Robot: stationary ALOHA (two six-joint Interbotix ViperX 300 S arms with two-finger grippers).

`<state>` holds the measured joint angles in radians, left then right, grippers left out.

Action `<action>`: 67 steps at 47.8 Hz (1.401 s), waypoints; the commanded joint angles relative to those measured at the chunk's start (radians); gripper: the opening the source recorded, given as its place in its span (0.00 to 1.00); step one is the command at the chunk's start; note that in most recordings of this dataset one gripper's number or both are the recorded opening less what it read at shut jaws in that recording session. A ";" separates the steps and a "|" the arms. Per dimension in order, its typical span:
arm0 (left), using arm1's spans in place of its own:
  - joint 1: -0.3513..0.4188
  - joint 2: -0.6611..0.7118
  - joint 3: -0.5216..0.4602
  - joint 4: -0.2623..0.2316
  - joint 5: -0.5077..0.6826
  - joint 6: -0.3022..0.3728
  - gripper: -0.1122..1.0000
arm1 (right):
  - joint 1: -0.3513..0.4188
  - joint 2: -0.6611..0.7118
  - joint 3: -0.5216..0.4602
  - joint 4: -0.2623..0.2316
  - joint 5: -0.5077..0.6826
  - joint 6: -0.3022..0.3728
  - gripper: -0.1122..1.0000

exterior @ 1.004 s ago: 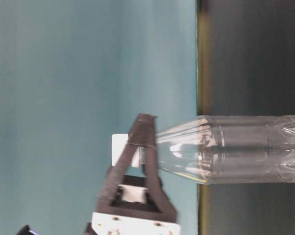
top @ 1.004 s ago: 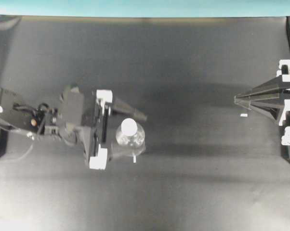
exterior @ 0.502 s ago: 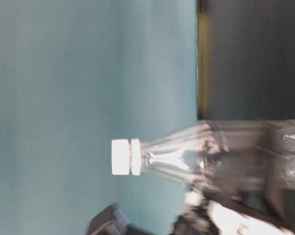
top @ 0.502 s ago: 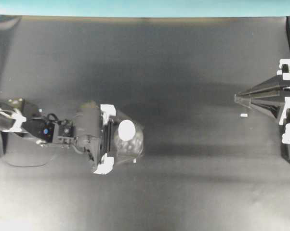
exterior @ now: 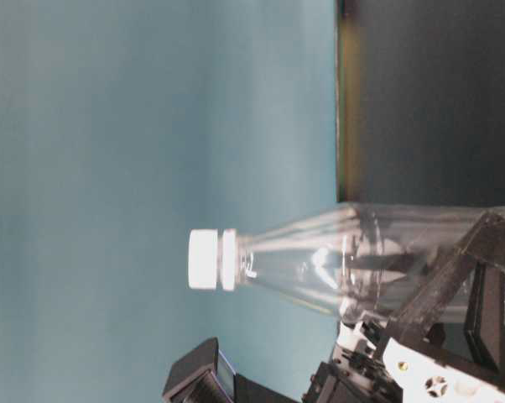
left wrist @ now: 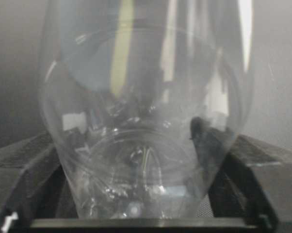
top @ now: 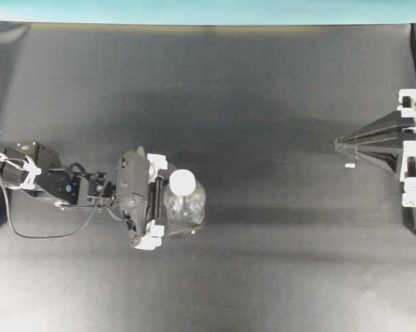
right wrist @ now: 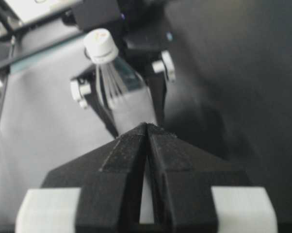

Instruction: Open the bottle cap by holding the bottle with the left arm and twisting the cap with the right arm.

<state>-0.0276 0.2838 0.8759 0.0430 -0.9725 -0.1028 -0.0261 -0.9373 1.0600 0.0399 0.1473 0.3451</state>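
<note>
The clear bottle [top: 187,207] stands upright on the black table, left of centre, with its white cap [top: 182,182] on. My left gripper [top: 183,209] is low around the bottle's lower body. In the left wrist view the bottle [left wrist: 141,111] fills the gap and both black fingers [left wrist: 37,162] lie against its sides. The table-level view shows the cap [exterior: 206,259] free and a finger [exterior: 479,269] across the body. My right gripper [top: 337,143] is shut and empty at the far right, far from the bottle [right wrist: 118,80] and cap [right wrist: 101,44].
A tiny white tape scrap [top: 350,165] lies on the table just below the right gripper's tip. The left arm's loose black cable [top: 42,234] loops on the table at the far left. A teal wall [top: 208,10] borders the back edge.
My left gripper came down from cap height to the bottle's lower body and drew in around it. The bottle wobbled slightly. The right gripper stayed put.
</note>
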 commanded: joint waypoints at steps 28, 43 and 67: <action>-0.020 -0.003 -0.025 0.003 0.095 0.058 0.82 | 0.095 0.572 -0.732 0.012 0.738 0.012 0.80; -0.020 -0.005 -0.025 0.002 0.123 0.055 0.82 | 0.095 0.965 -1.266 0.012 1.072 0.060 0.81; -0.025 -0.005 -0.035 0.002 0.123 0.052 0.82 | 0.094 1.241 -1.559 0.009 1.289 0.357 0.81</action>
<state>-0.0476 0.2838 0.8514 0.0430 -0.8468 -0.0476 0.0644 0.2961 -0.4893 0.0506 1.4465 0.6458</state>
